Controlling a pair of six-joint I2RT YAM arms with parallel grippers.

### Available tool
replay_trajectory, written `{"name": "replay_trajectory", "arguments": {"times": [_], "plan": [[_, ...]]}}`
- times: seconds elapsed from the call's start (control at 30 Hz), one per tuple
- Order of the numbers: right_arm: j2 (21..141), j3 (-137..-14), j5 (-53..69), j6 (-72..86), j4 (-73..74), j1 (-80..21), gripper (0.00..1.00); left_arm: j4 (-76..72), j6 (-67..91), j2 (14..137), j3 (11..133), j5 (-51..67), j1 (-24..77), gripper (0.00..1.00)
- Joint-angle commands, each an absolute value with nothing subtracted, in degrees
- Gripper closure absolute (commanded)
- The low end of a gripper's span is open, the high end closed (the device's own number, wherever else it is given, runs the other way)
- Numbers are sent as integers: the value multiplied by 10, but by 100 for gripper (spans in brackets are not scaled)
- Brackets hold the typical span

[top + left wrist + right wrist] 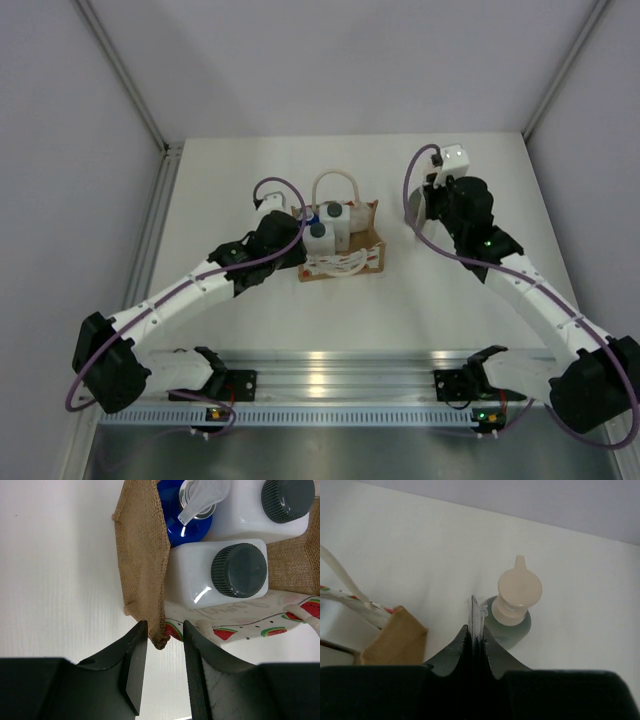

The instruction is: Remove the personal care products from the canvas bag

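Observation:
The canvas bag [340, 262] stands mid-table, and its burlap side [142, 555] and watermelon-print front [260, 625] fill the left wrist view. Inside it stand two white bottles with dark grey caps [192, 575] [287, 500] and a blue-topped bottle with a clear pump [190, 522]. My left gripper [164, 627] is part open by the bag's lower left corner, not holding it. A grey-green bottle with a beige pump [512, 625] stands on the table right of the bag. My right gripper [477, 625] is shut on something thin, just in front of that bottle.
The bag's cream handle [335, 180] loops toward the back of the table. A corner of the bag [395, 635] lies left of my right gripper. A metal rail [330, 375] runs along the near edge, and grey walls close in the sides and back.

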State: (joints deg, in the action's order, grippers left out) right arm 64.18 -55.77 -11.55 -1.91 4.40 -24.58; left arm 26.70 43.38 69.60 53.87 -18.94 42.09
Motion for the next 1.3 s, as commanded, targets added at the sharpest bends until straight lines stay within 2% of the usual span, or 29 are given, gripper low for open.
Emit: {"name": "replay_trajectory", "arguments": {"times": [0.0, 0.3, 0.57, 1.0, 1.27], "plan": [[614, -511, -99, -4, -76, -221, 100, 257, 434, 681, 535, -194, 421, 61], [596, -448, -82, 15, -129, -197, 100, 257, 433, 686, 535, -195, 421, 61], [558, -379, -6, 18, -204, -173, 100, 257, 436, 686, 530, -192, 421, 61], [622, -365, -9, 11, -212, -170, 100, 256, 434, 671, 515, -200, 421, 61], [657, -402, -4, 7, -171, -170, 100, 256, 434, 666, 512, -203, 421, 61]]}}
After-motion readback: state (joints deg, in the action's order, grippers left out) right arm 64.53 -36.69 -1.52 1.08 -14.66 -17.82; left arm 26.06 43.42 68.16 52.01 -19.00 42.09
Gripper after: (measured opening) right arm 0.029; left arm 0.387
